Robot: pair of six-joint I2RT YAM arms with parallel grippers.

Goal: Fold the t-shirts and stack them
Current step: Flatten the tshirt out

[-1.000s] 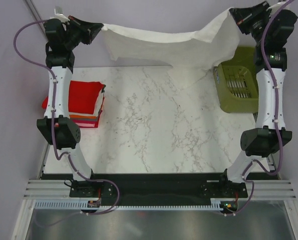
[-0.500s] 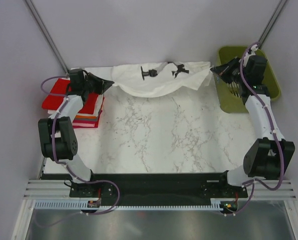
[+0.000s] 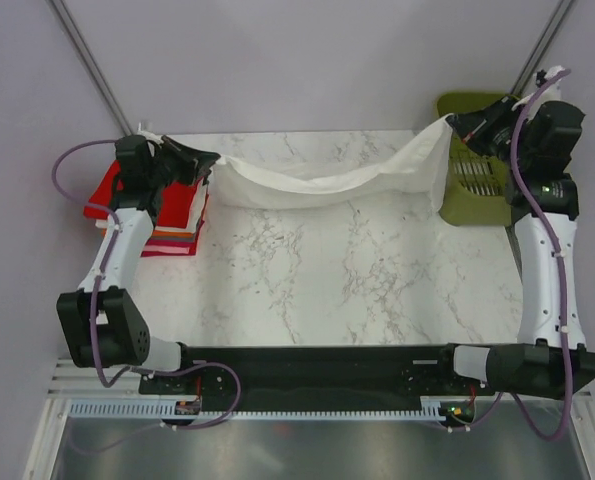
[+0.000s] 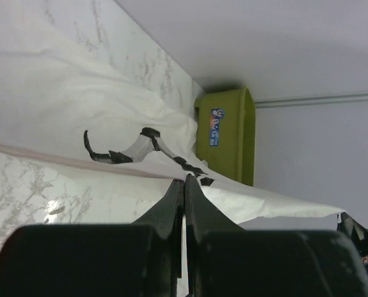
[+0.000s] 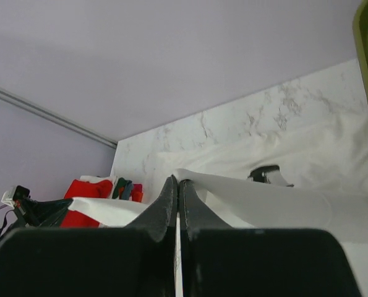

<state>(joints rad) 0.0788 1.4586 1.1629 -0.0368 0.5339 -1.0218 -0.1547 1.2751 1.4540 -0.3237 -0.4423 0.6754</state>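
Cloth: the white t-shirt (image 3: 317, 182) hangs as a sagging span between your two arms, over the far part of the table (image 3: 327, 290). You cannot tell whether the low middle of the sag touches the marble.
Left claw: your left gripper (image 3: 209, 160) is pinched tight on one end of the top edge. In the wrist view, cloth runs off from the closed tips.
Right claw: your right gripper (image 3: 455, 122) is clamped on the other end, held somewhat higher, up by the basket (image 3: 474, 198).
Reason for hold: two grips set well apart keep the top edge stretched, which probably lets the body hang open instead of bunching.
Print: a black graphic (image 4: 140, 145) shows on the face turned to the left wrist camera.
Stack: the stack of folded shirts (image 3: 177, 205), red on top with orange beneath, sits at the table's left edge, just below your left claw. It is likely parked there to keep the middle for folding.
Stage: by my reading you are still spreading, and no fold has been made in this shirt.
Next: raise both ends again and swing the cloth toward you so it opens out.
Risk: the left end could brush and disturb the stack, or the sag could tuck under itself.
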